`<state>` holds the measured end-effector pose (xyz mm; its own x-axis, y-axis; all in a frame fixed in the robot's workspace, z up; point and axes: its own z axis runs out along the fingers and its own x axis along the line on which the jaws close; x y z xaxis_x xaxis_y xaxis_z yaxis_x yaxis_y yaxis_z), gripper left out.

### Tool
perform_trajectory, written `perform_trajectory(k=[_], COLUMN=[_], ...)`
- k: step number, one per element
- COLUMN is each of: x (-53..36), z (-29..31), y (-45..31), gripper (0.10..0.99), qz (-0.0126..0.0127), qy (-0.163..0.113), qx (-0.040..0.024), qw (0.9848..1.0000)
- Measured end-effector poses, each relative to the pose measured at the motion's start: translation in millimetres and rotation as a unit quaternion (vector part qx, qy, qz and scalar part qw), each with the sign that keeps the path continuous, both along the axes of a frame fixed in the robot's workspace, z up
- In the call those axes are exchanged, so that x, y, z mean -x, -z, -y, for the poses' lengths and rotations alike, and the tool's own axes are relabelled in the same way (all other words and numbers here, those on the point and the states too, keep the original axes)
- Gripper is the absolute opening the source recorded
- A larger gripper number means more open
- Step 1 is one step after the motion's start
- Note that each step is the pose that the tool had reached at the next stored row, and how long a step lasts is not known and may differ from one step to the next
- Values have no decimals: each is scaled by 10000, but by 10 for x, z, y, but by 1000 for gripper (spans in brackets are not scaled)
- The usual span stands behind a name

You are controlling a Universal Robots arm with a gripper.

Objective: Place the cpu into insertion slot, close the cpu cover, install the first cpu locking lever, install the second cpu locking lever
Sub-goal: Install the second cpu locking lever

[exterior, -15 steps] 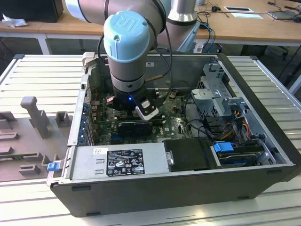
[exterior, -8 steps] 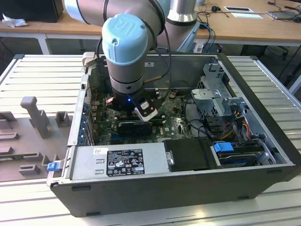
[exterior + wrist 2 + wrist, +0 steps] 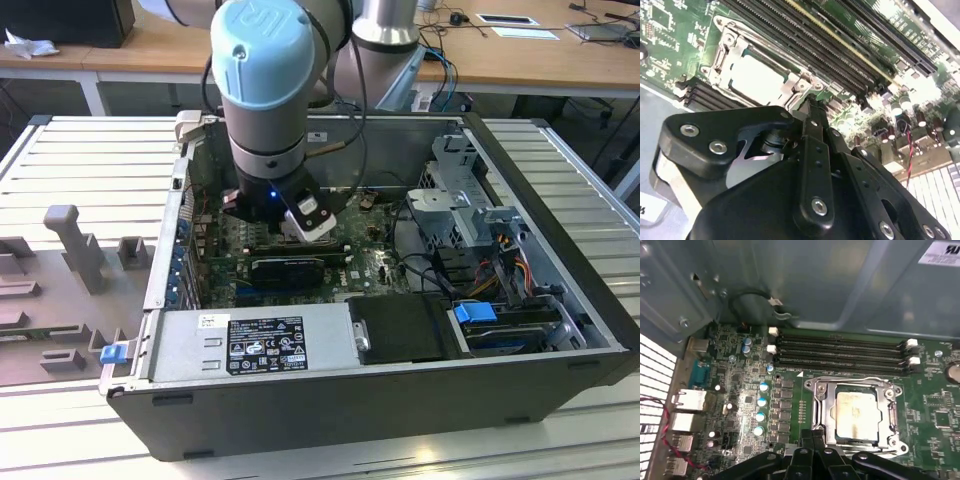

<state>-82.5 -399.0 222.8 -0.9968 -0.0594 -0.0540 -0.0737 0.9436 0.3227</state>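
From where I stand, the arm [image 3: 265,90] reaches down into the open computer case [image 3: 400,410], its wrist at about ten o'clock if I take the case opening in the exterior view as a dial. The power supply [image 3: 255,345] lies at seven and the drive cage [image 3: 460,200] at two. The cpu [image 3: 856,412] already sits in the insertion slot [image 3: 882,415], and the cpu cover [image 3: 822,410] lies flat around it, so I judge the work has reached the locking levers. One wire lever [image 3: 850,380] runs along the socket's memory-slot side and looks to be lying down. The gripper [image 3: 813,434] is right at the socket's edge with its jaws together. Whether they pinch a lever, I cannot tell. This step calls for a small, steady push, as capacitors [image 3: 762,402] stand near. The case rests on a ribbed metal table [image 3: 90,160], with a grey fixture [image 3: 70,240] at nine o'clock and wooden desks [image 3: 150,50] at twelve.
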Motion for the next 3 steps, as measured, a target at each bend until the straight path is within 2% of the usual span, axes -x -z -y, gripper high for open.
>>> perform_trajectory(k=[2, 3], x=[-1, -1], z=[0, -1], y=[-53, -56], gripper=[106, 106], qz=[0, 1], qy=[0, -1], qx=[0, -2], qw=[10000, 10000])
